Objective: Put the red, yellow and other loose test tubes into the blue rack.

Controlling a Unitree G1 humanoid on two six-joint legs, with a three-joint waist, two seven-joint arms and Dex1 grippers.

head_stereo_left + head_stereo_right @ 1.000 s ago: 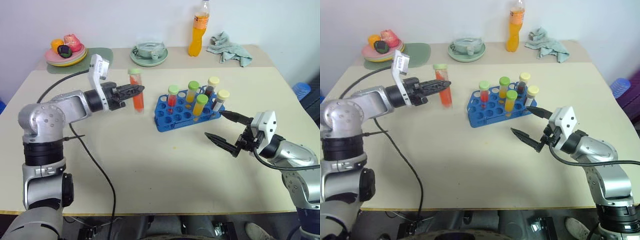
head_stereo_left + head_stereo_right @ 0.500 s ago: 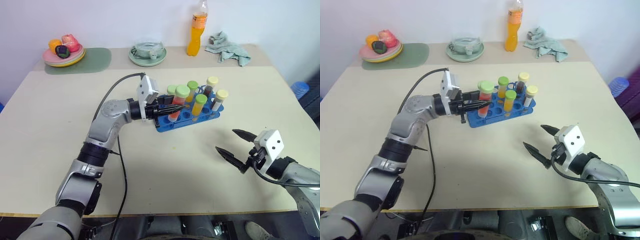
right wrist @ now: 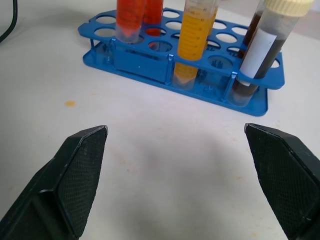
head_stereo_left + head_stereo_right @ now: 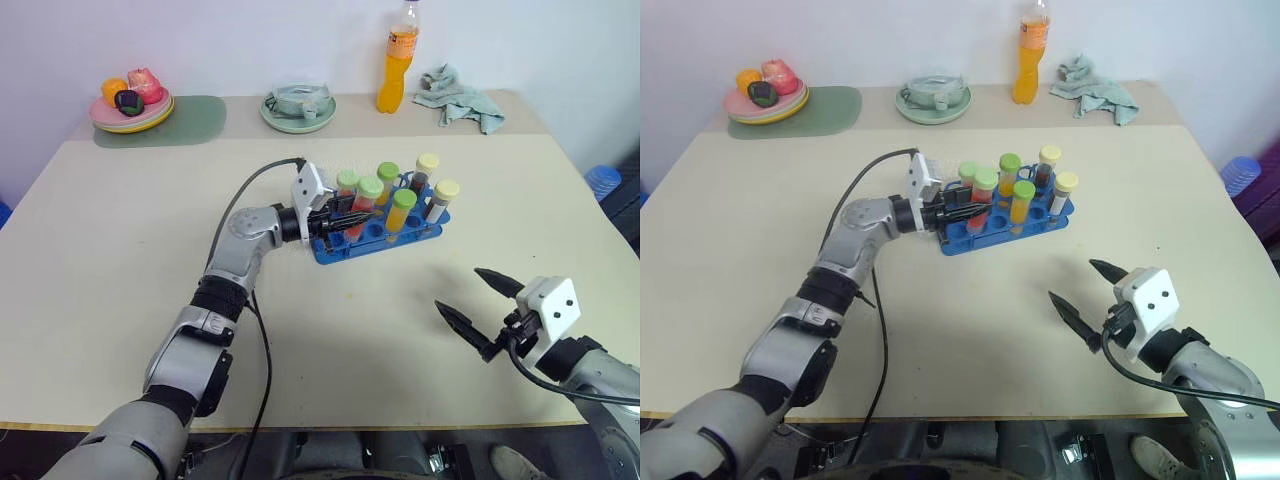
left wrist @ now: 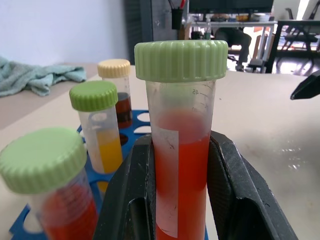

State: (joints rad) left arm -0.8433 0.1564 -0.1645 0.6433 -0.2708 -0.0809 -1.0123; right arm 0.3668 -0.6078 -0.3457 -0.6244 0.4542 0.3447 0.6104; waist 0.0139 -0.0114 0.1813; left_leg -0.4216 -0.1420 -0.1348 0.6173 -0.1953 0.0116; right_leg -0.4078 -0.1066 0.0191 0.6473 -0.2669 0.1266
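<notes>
Blue plastic, bright against the cream table top [image 4: 120, 250], makes up the rack with its grid of round holes [image 4: 380, 237] standing near the middle of the table, and it already carries several capped clear tubes upright: a red-filled tube with a green cap [image 4: 347, 190] at the left end, a yellow-orange tube with a green cap [image 4: 387, 182] behind, another yellow-orange tube with a green cap [image 4: 401, 212] in front, and two dark brown tubes with cream caps [image 4: 442, 200] at the right end. The left gripper [image 4: 345, 218] reaches in level from the rack's left side with its black fingers [image 5: 227, 180] closed on a further clear tube of red-orange liquid with a ribbed green cap [image 5: 181, 145], held upright over the rack's left holes; whether its foot is in a hole I cannot tell. That tube bears a white label strip and faint moulded graduations, one mark reading about 45. The right gripper [image 4: 478, 312] hangs over bare table well in front of the rack, its fingers spread wide and holding nothing. Along the far edge stand a tall orange drink bottle [image 4: 399, 65], a crumpled pale green cloth [image 4: 458, 96], a pale green plate with a clear dish [image 4: 297, 106] and a plate of toy fruit [image 4: 130, 100].
</notes>
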